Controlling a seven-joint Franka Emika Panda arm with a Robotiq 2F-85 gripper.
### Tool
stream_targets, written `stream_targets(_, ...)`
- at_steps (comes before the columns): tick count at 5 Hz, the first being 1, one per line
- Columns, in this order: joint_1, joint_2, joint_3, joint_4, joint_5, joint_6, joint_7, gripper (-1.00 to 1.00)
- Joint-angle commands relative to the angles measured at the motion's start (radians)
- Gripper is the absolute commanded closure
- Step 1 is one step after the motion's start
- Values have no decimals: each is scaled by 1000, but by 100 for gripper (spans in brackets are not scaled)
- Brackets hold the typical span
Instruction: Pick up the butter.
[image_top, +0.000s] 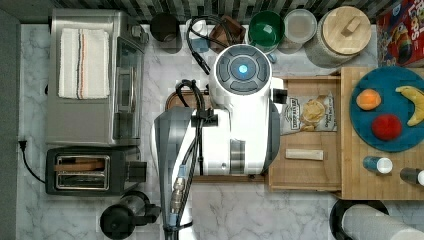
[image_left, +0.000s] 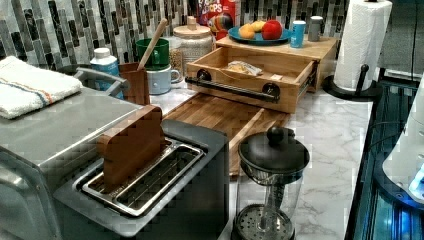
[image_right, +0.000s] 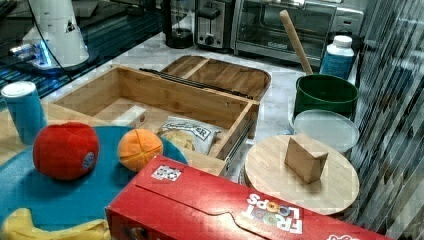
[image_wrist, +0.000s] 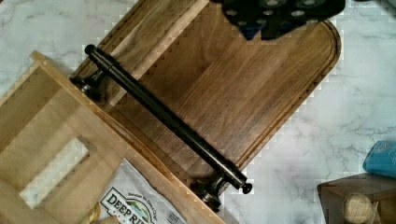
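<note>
Pale cream butter (image_top: 304, 154) lies flat on the floor of the open wooden drawer (image_top: 305, 181), just beside a chip bag (image_top: 309, 114) but apart from it, toward the top view's bottom. From the wrist view, the butter (image_wrist: 54, 171) sits behind the drawer's black handle (image_wrist: 168, 122), which overhangs a dark cutting board (image_wrist: 233, 79) on the marble worktop (image_wrist: 345, 107). The end effector is closed.
</note>
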Motion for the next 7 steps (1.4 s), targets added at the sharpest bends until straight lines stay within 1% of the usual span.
stream_targets(1, -3, 0, 3, 0, 0, 4, 1, 100)
stream_targets(2, -6, -5, -2, -25, -31, 38, -30, 100)
stream_targets(3, -50, -14, 3, -42, -34, 42, -113, 100)
stream_targets(4, -53, -29, -45, -60, -60, 43, -193, 100)
stream_targets(5, -80, -75, -58, -198, -100, 196, -268, 100)
stream_targets(6, -111, -61, -91, -198, -61, 189, -316, 100)
stream_targets(7, -133, -67, -124, -242, -73, 247, -303, 100)
